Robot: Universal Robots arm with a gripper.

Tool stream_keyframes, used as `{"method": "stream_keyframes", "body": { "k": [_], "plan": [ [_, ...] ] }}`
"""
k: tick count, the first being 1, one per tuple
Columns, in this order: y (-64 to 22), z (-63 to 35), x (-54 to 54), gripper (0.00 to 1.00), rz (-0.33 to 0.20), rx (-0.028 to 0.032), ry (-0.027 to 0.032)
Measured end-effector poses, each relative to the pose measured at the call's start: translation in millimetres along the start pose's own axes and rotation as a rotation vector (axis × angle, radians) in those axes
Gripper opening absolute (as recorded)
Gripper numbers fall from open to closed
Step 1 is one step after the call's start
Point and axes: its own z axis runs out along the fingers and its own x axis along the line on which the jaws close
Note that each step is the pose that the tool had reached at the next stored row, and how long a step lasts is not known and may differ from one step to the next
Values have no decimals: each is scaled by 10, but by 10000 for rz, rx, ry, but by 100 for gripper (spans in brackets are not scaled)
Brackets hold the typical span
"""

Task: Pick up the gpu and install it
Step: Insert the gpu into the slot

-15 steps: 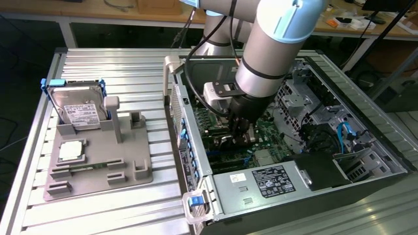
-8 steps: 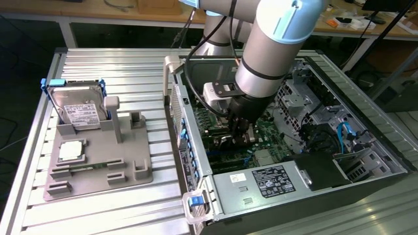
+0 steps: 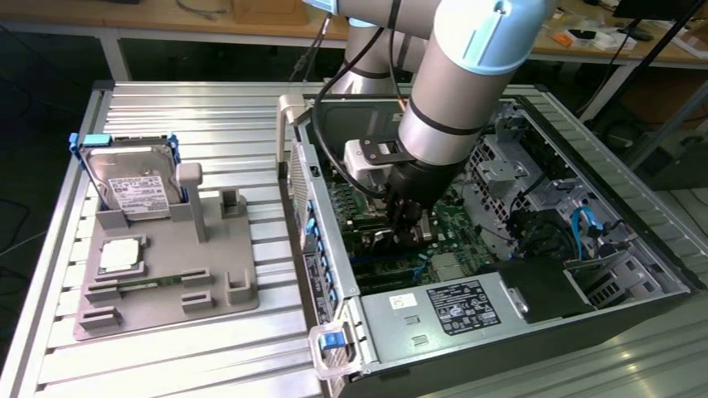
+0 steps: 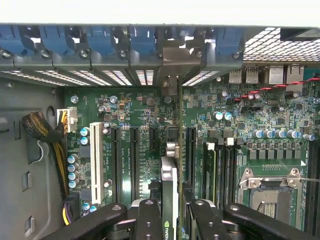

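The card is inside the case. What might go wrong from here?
The gpu, gripped edge-on by the end effector, stands between closely spaced black slots; a slight offset might press it onto the board beside its slot. Its bracket end sits close to the blue rear clips and may snag.

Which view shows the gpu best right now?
Wrist view. The thin dark gpu card runs edge-on inside the black claw, its silvery bracket at the blue-clipped rear slots over the green motherboard. In the exterior view the grey robot arm and claw cover most of it.
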Motion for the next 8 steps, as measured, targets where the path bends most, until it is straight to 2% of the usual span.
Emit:
{"method": "stream_keyframes", "body": {
  "k": [8],
  "plan": [
    [-1,-13,0,27,0,0,-4]
  ]
}}
